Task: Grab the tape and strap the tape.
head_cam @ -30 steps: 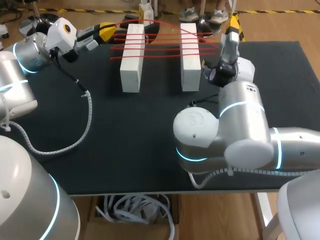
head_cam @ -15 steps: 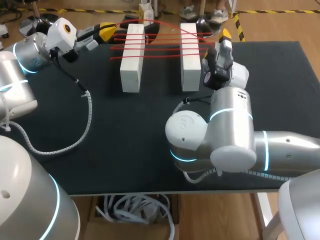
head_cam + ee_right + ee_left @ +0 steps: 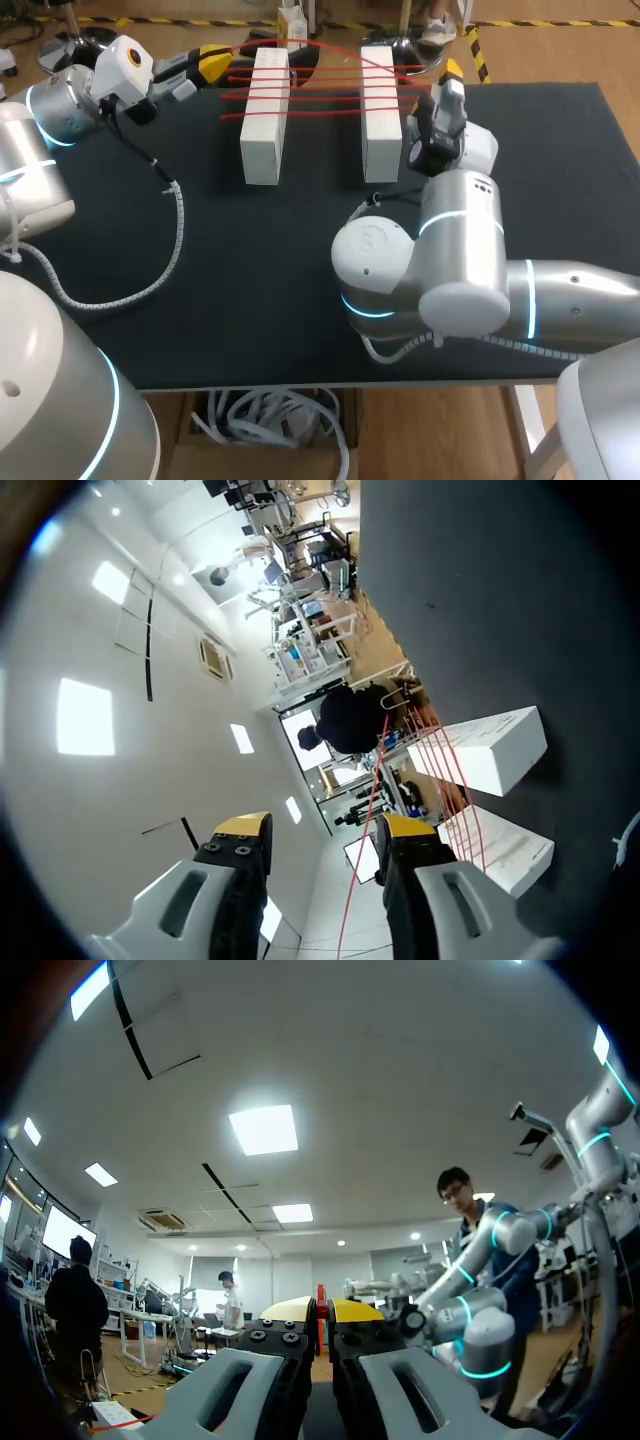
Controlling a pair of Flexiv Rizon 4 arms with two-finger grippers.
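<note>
Right hand (image 3: pixel 449 72), open, is still near the table's (image 3: pixel 250 250) far edge; left hand (image 3: pixel 218 62) pinches the tape (image 3: pixel 320 1310).

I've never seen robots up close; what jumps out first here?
Red tape stretched in several strands across two white blocks at the far side of the black table. The left gripper pinches the tape beside the left block; the right gripper stands open by the right block.

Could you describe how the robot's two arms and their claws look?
The left arm and right arm are rounded silver-white tubes with cyan rings at the joints. A white ribbed cable runs along the left arm. The left claw and right claw have grey fingers, black screwed sections and yellow tips.
</note>
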